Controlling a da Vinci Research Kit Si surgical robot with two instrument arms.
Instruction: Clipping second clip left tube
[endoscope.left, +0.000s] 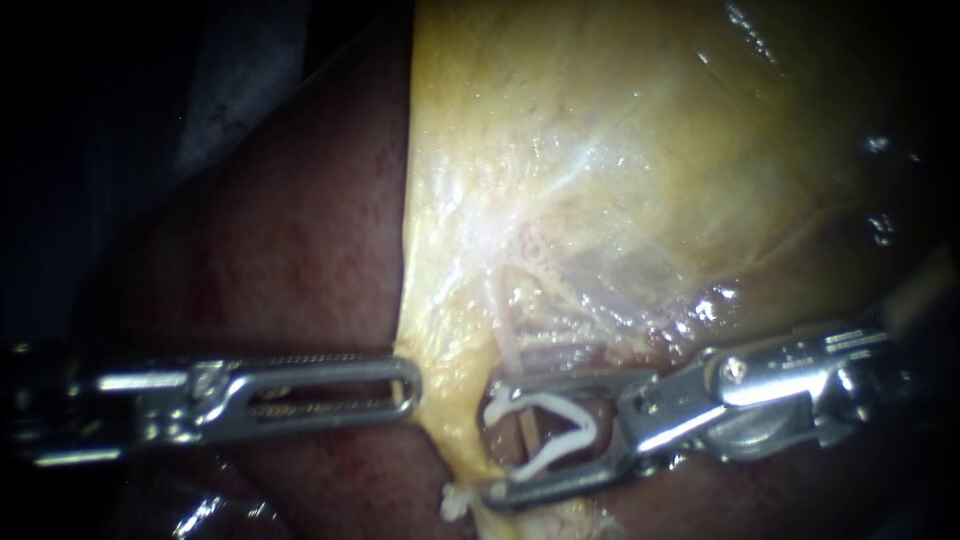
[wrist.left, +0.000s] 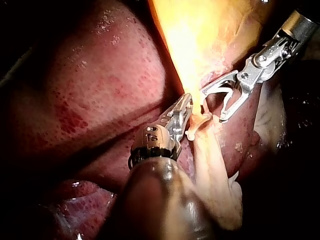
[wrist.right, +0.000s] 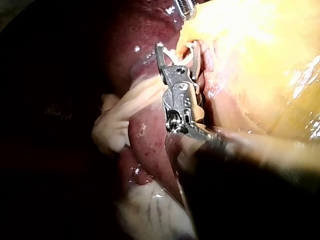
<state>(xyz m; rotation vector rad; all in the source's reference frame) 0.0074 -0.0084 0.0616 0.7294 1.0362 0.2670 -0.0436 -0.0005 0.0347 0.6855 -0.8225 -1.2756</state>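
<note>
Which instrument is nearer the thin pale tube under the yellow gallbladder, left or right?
Right. The right instrument holds the white V-shaped clip in front of the thin pale tube; the left instrument lies beside it, at the edge of the yellow gallbladder.

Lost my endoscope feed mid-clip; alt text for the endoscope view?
The right instrument holds an open white clip in front of a thin pale tube below the yellow gallbladder. The left instrument grips the gallbladder's edge, beside the red liver.

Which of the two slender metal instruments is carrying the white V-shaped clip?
The right instrument, entering from the right: its jaws hold the white V-shaped clip from both sides, in front of a thin pale tube. The left instrument carries no clip.
</note>
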